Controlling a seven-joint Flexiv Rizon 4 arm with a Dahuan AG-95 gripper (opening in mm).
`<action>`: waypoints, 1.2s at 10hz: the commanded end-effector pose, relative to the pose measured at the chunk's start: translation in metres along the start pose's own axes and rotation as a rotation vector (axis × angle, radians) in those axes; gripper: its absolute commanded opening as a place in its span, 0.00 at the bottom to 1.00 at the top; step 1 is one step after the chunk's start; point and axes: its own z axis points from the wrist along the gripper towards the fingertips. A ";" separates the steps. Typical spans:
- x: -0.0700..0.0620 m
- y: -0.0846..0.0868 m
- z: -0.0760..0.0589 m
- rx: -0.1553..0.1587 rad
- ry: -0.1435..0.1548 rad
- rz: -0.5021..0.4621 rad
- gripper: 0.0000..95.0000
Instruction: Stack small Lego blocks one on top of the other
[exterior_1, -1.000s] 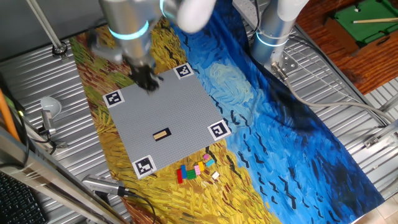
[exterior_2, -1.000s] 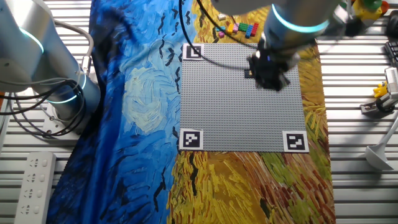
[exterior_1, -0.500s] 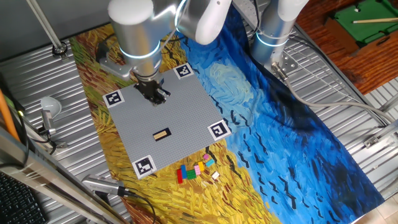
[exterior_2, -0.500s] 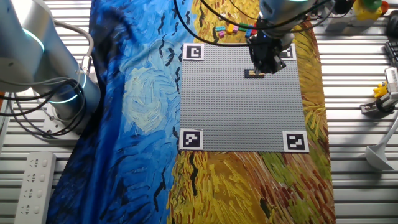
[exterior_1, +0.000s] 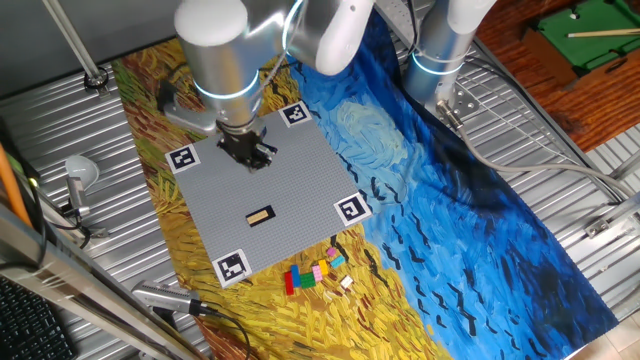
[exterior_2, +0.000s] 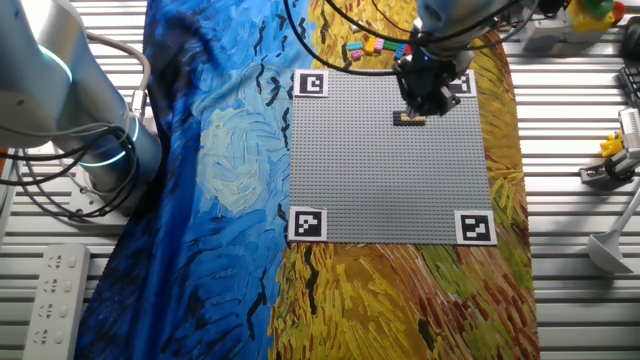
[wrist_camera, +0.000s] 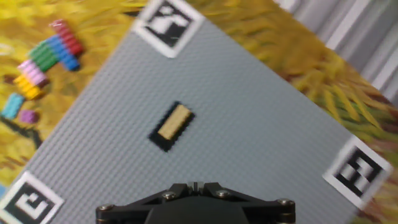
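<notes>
The claw (exterior_1: 252, 152) is hanging over the grey baseplate (exterior_1: 300, 180), toward the middle of the plate; whether its fingers are spread or closed I cannot tell, since the hand view is showing only the black housing at the bottom edge and the fixed views are too small. Nothing is showing between the fingers. The tan flat brick (wrist_camera: 173, 122) is sitting on the baseplate, apart from the claw and ahead of it in the hand view, between the claw and the plate's edge nearest the loose bricks. Beyond that edge, off the baseplate on the painted cloth (exterior_1: 450, 200), a cluster of small bricks (wrist_camera: 46, 59) is lying: red, blue, green, pink and yellow pieces close together.
</notes>
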 end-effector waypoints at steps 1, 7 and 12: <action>-0.026 0.043 0.015 -0.032 -0.042 0.129 0.00; -0.033 0.055 0.020 -0.036 -0.062 0.049 0.00; -0.033 0.055 0.020 -0.017 0.016 -0.043 0.00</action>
